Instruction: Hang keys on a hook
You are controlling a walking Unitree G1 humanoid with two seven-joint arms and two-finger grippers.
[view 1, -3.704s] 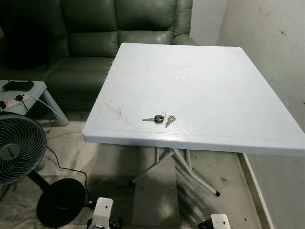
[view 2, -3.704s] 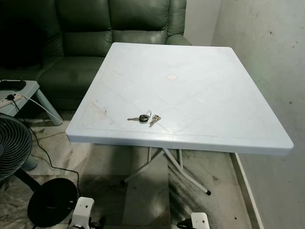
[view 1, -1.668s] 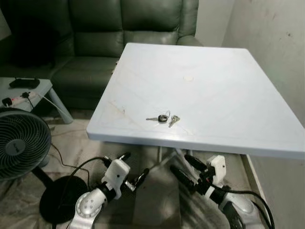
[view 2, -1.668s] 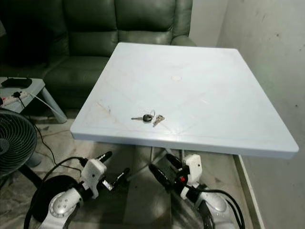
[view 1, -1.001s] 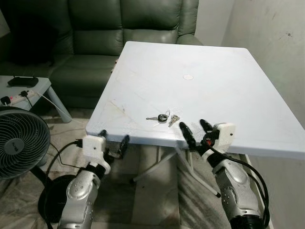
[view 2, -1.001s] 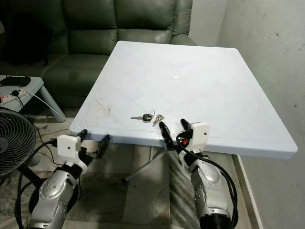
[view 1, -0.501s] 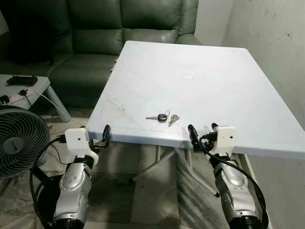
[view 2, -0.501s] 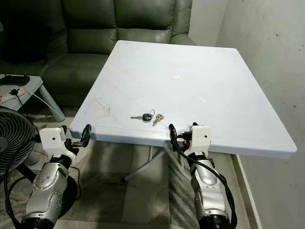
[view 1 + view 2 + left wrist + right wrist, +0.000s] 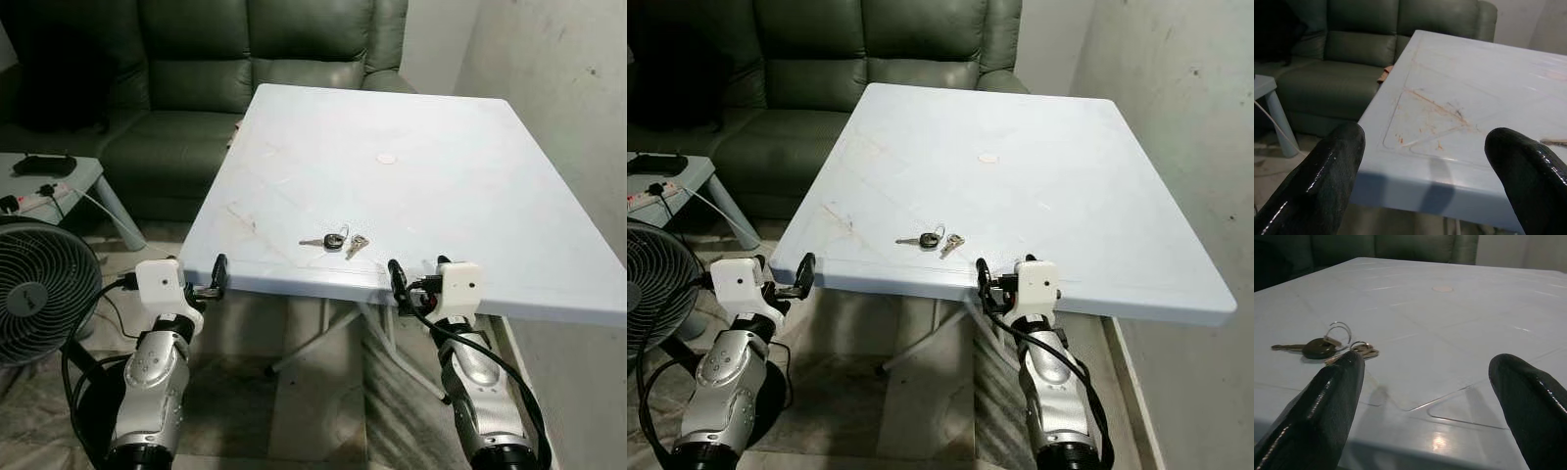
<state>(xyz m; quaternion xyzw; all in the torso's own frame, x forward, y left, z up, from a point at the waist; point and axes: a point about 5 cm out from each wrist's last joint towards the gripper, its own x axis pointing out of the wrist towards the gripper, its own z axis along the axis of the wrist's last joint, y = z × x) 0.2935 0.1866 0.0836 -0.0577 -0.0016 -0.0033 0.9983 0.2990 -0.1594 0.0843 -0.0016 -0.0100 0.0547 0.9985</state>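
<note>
- A small bunch of metal keys, one with a black plastic head and joined to the others by silver rings, is lying flat on the white plastic square table, near its front edge.
- The right gripper is hovering at that front edge, with the keys just ahead of it and toward the robot's left, apart from the fingers.
- In the right wrist view the keys are sitting just beyond the tip of one glossy black finger, and the two fingers are standing wide apart with nothing between them.
- The left gripper is waiting at the table's front left corner, well apart from the keys, which are off to its right.
- In the left wrist view its black fingers are also spread wide, holding nothing, and are framing a table corner marked with brownish scratches.
- A small round cap is sitting in the tabletop's middle, farther from the right gripper than the keys.
- A dark green leather sofa is standing beyond the table's far left side.
- A black floor fan is standing outside the left arm, on the floor.
- A pale low side table with a white power strip is sitting beyond the fan.
- A rough grey wall is running along the right arm's side.
</note>
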